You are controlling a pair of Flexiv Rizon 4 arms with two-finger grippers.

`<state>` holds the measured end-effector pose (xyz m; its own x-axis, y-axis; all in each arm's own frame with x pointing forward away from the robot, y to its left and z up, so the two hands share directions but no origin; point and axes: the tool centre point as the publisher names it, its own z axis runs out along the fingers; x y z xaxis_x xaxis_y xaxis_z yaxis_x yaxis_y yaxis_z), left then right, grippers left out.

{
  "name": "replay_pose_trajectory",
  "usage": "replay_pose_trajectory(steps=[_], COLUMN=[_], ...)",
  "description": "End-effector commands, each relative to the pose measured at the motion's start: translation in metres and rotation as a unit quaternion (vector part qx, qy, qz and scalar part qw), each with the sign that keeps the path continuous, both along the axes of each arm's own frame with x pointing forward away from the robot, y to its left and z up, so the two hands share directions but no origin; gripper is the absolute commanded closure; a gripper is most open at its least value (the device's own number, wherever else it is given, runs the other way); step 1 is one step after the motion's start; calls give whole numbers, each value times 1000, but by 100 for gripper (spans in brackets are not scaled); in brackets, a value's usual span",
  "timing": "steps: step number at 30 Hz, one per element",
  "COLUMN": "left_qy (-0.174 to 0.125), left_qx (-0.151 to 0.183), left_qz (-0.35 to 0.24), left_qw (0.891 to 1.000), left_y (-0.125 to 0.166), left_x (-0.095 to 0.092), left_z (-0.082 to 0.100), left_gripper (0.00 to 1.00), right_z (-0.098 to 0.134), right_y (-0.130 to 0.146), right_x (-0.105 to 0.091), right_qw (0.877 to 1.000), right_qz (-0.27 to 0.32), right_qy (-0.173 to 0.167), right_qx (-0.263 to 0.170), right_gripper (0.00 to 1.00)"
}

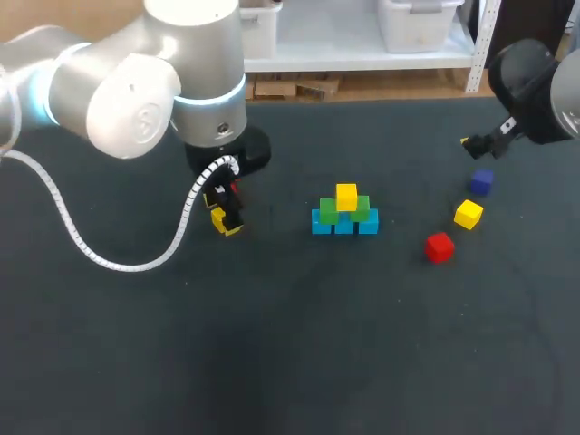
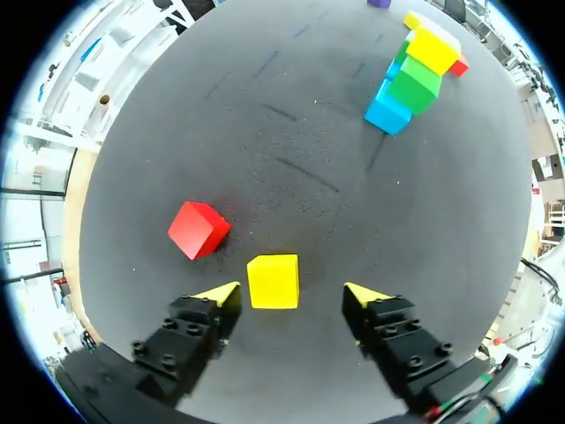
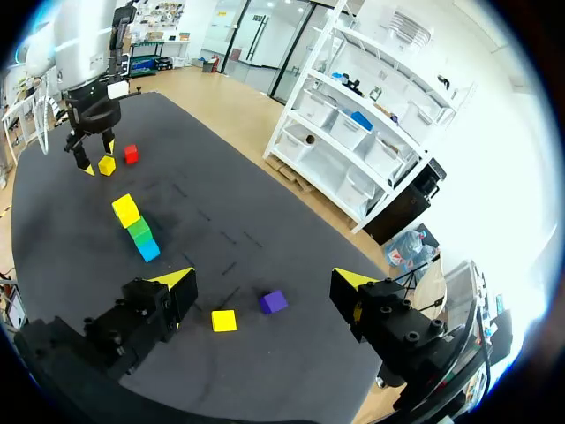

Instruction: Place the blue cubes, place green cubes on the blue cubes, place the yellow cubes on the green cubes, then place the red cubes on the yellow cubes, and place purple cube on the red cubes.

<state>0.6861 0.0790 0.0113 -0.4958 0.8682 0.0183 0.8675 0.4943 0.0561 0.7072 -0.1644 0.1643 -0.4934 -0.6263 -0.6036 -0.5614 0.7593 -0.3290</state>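
Over at the left of the worktop [image 1: 290,362], my left claw [image 2: 291,293] hangs low with its fingers spread wide. A yellow cube [image 2: 273,281] sits between them, close to one tip and clear of the other, so nothing is pinched. A red cube [image 2: 199,230] lies just beside it, outside the fingers. Mid-worktop stands the stack [image 1: 344,210]: a row of blue cubes [image 1: 344,226] at the bottom, two green cubes [image 1: 329,211] on those, and a top yellow [image 1: 346,195] crowning it. Out to the right I've got three loose pieces, each apart from the others: the purple cube [image 1: 481,181] farthest back, a second yellow [image 1: 468,214] nearer, and a second red [image 1: 439,246] nearest the stack. My right claw [image 3: 263,283] hovers high over that corner, spread as well and carrying nothing. From its wrist I see the purple cube and second yellow on the worktop beneath its fingers, side by side but not touching.
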Motion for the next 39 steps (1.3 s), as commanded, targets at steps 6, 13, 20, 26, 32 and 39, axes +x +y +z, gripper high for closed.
replay_pose_trajectory(steps=[6, 13, 20, 26, 32, 39], left_qy=[16, 5, -31, -52, -46, -49], left_qx=[15, 16, 6, -7, 8, 23], left_qz=[2, -29, -117, -173, -221, -233], left_qw=[1000, 999, 993, 983, 974, 971], left_y=[-2, -3, -11, -32, -64, -100], left_x=[10, 11, 13, 15, 12, 12], left_z=[-3, 17, 59, 93, 103, 101], left_gripper=[91, 100, 100, 100, 100, 100], right_z=[-2, -2, -2, -2, -2, -2], right_y=[0, 0, 0, 0, 0, 0], right_x=[-2, -2, -2, -2, -2, -2], right_qw=[1000, 1000, 1000, 1000, 1000, 1000], right_qz=[-1, -1, -1, -1, -1, -1], right_qy=[-6, -6, -6, -6, -6, -6], right_qx=[1, 1, 1, 1, 1, 1], right_gripper=[0, 0, 0, 0, 0, 0])
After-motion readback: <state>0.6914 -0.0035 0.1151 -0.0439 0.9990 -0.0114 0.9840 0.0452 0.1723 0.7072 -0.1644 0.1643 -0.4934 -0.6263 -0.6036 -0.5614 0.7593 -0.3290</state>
